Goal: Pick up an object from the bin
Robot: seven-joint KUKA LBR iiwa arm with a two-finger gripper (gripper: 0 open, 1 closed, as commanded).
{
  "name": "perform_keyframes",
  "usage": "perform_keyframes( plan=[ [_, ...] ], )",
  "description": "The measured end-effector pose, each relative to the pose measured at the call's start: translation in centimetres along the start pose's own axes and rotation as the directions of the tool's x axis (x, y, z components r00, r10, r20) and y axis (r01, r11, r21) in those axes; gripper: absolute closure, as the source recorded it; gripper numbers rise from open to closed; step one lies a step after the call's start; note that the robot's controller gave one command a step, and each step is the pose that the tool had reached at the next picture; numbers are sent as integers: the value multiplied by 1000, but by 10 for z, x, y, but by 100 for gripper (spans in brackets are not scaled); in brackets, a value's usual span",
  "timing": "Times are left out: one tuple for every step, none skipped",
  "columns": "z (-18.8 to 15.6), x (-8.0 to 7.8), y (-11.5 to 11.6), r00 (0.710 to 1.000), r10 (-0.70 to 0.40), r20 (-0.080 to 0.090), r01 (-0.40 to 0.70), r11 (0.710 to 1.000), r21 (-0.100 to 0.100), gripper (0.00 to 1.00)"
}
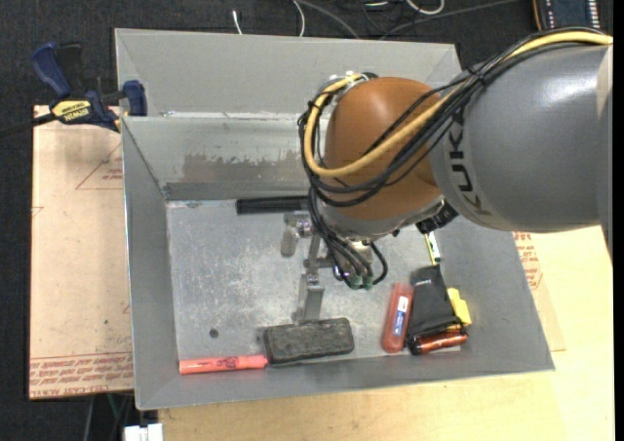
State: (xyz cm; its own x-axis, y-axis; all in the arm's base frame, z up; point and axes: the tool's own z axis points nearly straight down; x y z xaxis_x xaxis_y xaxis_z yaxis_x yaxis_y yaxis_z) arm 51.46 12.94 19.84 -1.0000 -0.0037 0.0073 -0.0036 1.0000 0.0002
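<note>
Grey metal bin [205,263], floor scuffed. Pink marker [224,363] laid along front wall, dark grey block [307,340] beside it. Red tube [395,317] and black-yellow item [434,304] grouped front right. Black stick [271,204] at back.

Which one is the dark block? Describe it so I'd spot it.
Start at the grey metal bin and follow its near wall. Midway along lies a flat, dark grey rectangular block. Its neighbours are bright: a thin pink marker left, a red tube right.
</note>
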Motion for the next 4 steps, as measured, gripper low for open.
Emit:
perform_keyframes(
  plan=[
    [-4, -2, -1, 1000, 4, 7, -4, 1000, -1, 0],
    [126, 28, -32, 998, -66, 16, 66, 998, -4, 0],
    [51, 34, -28, 992, -128, 22, 128, 992, -3, 0],
    [120, 29, -31, 997, -77, 10, 77, 997, -5, 0]
  ],
)
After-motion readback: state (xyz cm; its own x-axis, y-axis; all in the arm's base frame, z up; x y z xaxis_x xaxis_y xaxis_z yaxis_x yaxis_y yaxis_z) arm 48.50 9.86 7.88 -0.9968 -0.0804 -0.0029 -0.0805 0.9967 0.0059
